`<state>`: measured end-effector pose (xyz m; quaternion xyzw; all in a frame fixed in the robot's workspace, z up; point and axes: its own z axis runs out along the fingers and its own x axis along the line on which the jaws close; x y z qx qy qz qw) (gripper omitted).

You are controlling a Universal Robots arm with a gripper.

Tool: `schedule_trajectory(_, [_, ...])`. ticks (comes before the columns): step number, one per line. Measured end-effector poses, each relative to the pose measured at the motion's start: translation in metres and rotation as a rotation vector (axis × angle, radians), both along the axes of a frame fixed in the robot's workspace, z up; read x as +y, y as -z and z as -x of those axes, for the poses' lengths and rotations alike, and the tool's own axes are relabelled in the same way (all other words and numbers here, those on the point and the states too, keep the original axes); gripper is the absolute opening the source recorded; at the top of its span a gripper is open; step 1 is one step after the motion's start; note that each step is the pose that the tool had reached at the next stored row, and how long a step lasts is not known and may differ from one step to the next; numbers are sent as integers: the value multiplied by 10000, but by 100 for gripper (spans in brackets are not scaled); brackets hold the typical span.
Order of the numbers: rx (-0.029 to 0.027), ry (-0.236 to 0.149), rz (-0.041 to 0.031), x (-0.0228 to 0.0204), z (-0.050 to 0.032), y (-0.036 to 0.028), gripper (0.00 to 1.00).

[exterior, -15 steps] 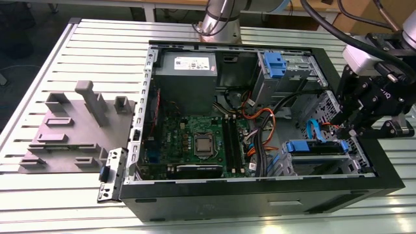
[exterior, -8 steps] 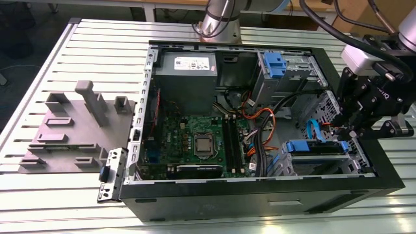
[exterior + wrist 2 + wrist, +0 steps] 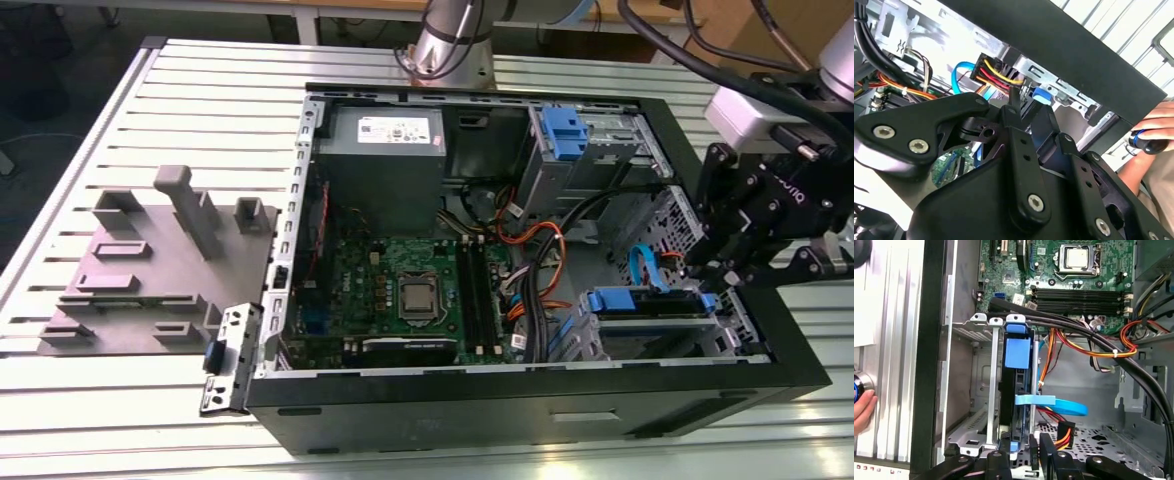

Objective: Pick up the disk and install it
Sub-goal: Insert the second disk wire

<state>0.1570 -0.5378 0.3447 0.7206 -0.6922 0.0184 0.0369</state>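
Observation:
The disk (image 3: 1015, 390) stands on edge inside the metal drive cage (image 3: 983, 390) at the front corner of the open computer case (image 3: 534, 385). Its blue rail and tab (image 3: 1017, 351) face the motherboard. In the exterior view the disk (image 3: 646, 303) lies in the bay at the case's lower right. My gripper (image 3: 701, 285) hangs just over the case's right wall, right at the disk's outer end. In both wrist views the gripper (image 3: 1029, 455) (image 3: 1026, 107) sits close against that end, beside a power plug (image 3: 1065, 432) with red, yellow and black wires.
A grey power-supply box (image 3: 384, 130), the green motherboard (image 3: 407, 290) and thick black cables (image 3: 1089, 337) crowd the case. A blue data cable (image 3: 1054, 402) crosses by the cage. A grey fixture (image 3: 160, 260) stands at the exterior view's left. A person's hand (image 3: 1149, 130) rests outside the case.

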Motion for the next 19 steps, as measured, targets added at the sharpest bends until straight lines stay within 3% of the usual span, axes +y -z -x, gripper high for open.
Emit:
schedule_trajectory(3, [8, 0, 36, 28, -17, 11, 36])
schedule_trajectory(11, [11, 0, 35, 111, -45, 27, 36])
schedule_trajectory(19, [15, 0, 37, 116, -52, 28, 36])
